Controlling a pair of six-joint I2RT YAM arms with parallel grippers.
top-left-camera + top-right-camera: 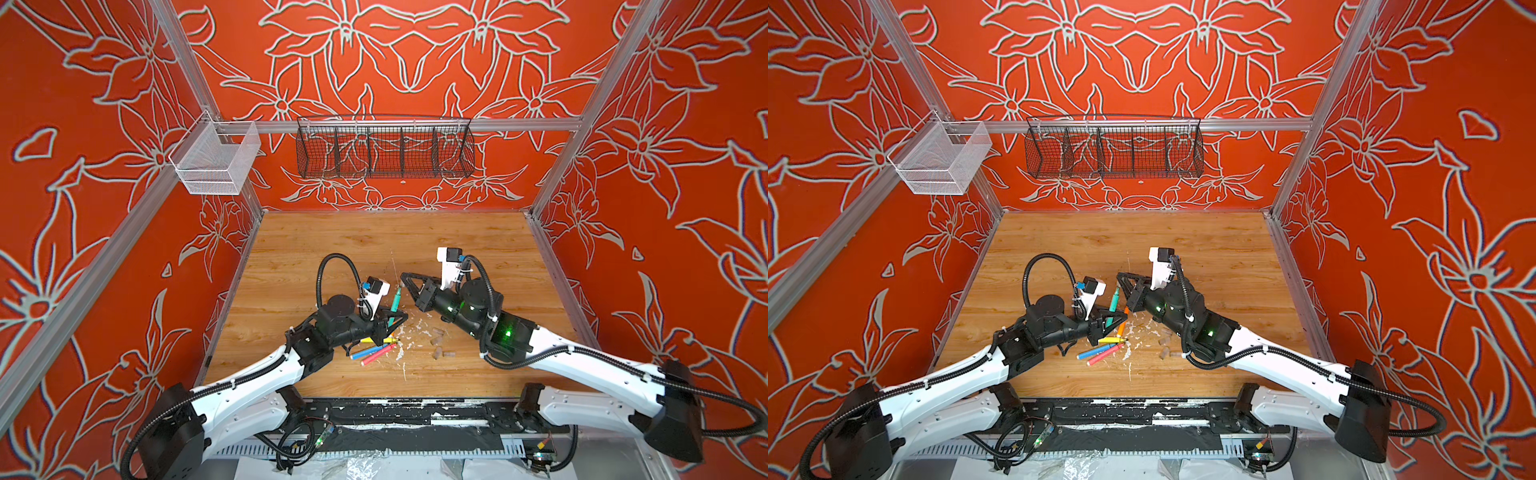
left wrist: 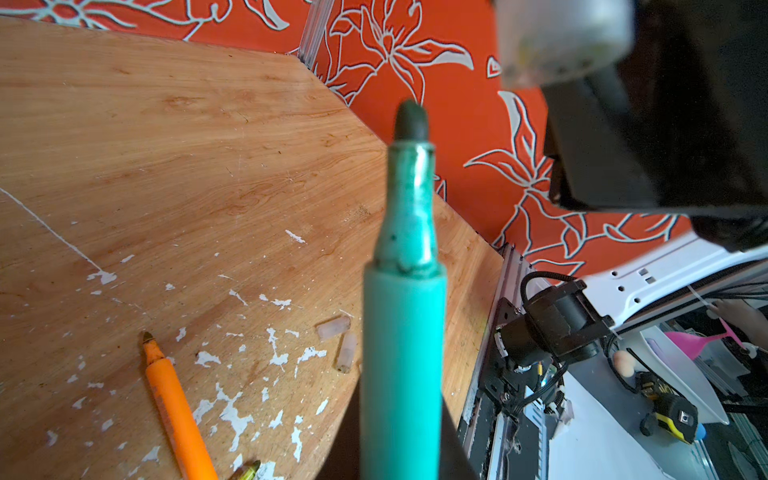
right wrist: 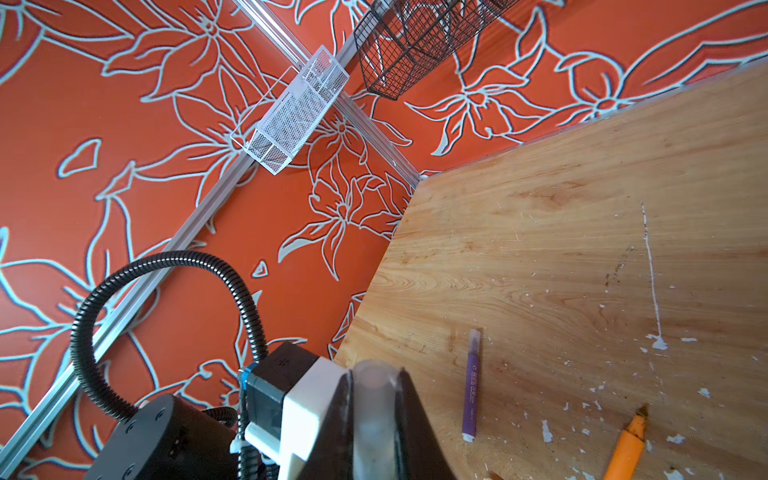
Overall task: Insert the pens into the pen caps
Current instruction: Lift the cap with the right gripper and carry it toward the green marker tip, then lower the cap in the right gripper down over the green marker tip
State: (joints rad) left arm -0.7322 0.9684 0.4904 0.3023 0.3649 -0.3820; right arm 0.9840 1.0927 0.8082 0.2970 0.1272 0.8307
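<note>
Top views, left tool [image 1: 398, 318]: closed on the green pen [image 1: 395, 302], held tilted with its tip up, over the middle of the table [image 1: 374, 241].
Top views, right tool [image 1: 404, 280]: closed, its end just beside the green pen's tip.
Top views, loose pens: the yellow pen [image 1: 379, 340], blue pen [image 1: 368, 352] and pink pen [image 1: 379, 354] lie together below the left tool, nearer the front edge. The orange pen [image 1: 1122, 322] is beside them.
Top views, caps [image 1: 435, 341]: several lie right of the pens, among white flecks [image 1: 401, 353].
Left wrist view: the green pen's dark tip is bare; the orange pen and two caps lie on the table.
Right wrist view: the right tool grips a clear cap [image 3: 376, 399]; the purple pen [image 3: 471, 386] lies flat nearby.
</note>
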